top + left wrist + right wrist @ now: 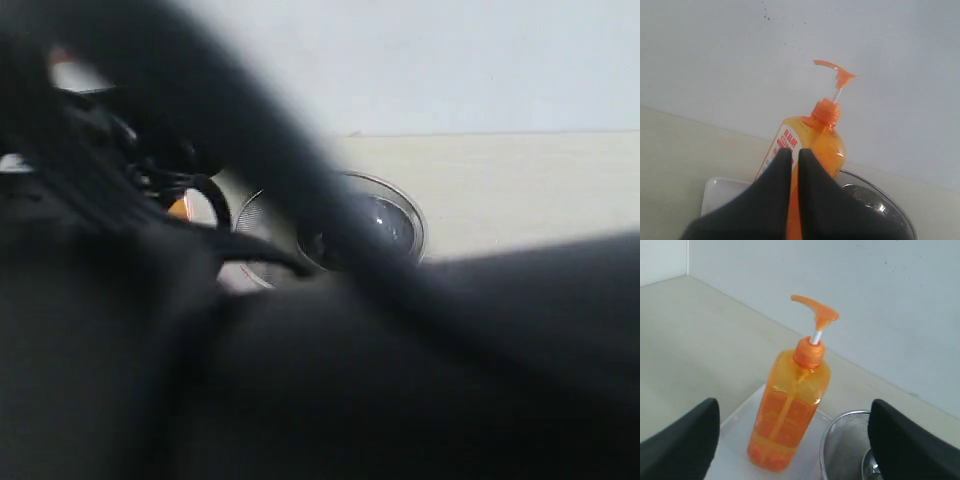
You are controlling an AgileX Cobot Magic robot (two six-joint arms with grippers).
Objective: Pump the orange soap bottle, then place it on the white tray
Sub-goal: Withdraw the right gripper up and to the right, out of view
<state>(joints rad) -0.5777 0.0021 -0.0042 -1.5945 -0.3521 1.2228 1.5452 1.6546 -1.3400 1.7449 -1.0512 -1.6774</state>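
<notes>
The orange soap bottle (pixel 790 405) stands upright on the white tray (pixel 732 440), its pump head raised on the white stem. My right gripper (pixel 795 402) is open, and its two black fingers stand wide on either side of the bottle without touching it. In the left wrist view the orange soap bottle (pixel 827 142) rises just beyond my left gripper (pixel 795 151), which is shut with nothing held. A corner of the white tray (pixel 722 192) shows beside it. The exterior view shows only a sliver of the orange soap bottle (pixel 178 208) behind a blurred dark arm.
A round steel bowl (pixel 847 450) with a mesh look sits right beside the tray; the same steel bowl (pixel 392 225) (pixel 880 200) appears in the other views. A pale wall stands close behind the beige tabletop (pixel 695 340). A dark arm fills most of the exterior view.
</notes>
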